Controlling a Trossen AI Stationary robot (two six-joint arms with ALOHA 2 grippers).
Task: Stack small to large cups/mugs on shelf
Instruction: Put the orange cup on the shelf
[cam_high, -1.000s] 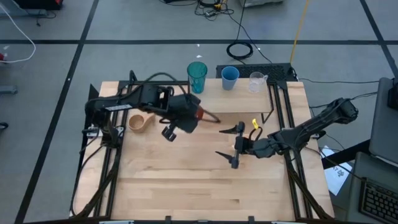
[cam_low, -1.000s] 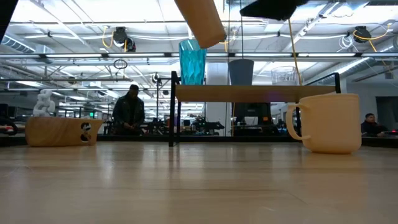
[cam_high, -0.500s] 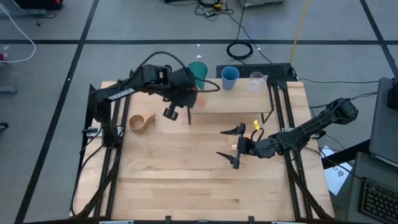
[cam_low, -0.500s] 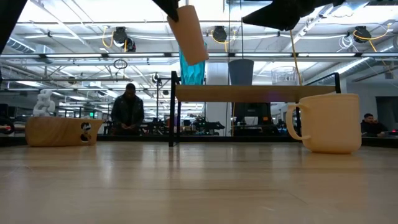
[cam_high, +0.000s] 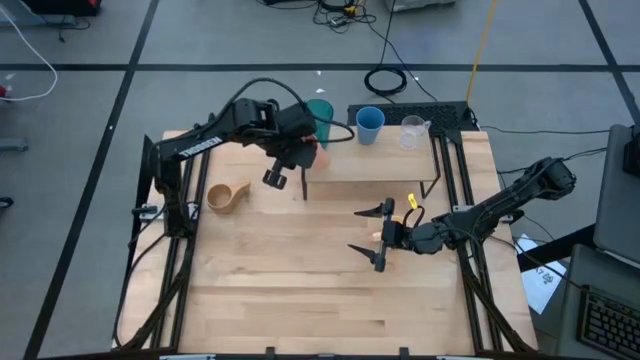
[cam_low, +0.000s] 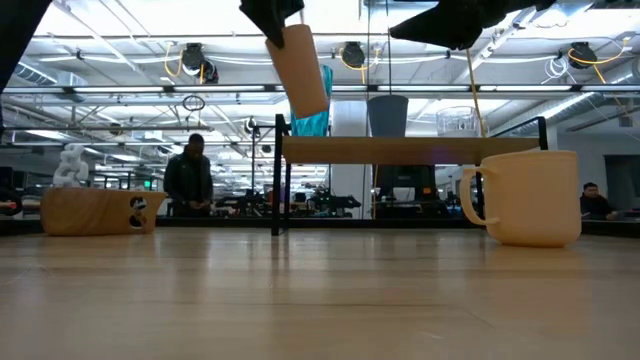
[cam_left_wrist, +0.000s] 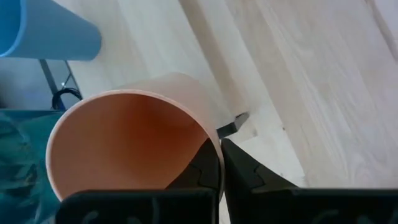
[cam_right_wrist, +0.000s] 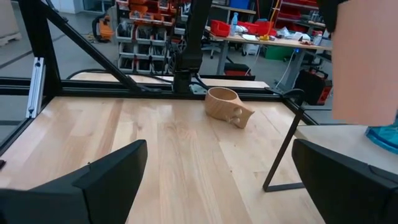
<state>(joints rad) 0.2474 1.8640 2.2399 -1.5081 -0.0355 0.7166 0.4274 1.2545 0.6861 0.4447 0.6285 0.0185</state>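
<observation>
Hanging from the left gripper (cam_high: 300, 160), pinched shut on its rim, the orange cup (cam_low: 298, 70) was carried tilted, mouth back toward the wrist, above the shelf (cam_high: 385, 160) end. The teal tumbler (cam_low: 318, 122) stood just beyond; open shelf lay toward the blue cup (cam_high: 369, 125). The right gripper (cam_high: 378, 235) was held wide open, empty, well apart.

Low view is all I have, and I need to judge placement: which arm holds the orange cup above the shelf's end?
Observer: The left gripper, pinching the orange cup's rim.
Operator: Is it over the shelf?
Observer: Yes, from above it hangs over the shelf's left end, just in front of the tumbler.
Operator: And the right gripper?
Observer: The right gripper is open, above the table in front of the shelf.
</observation>
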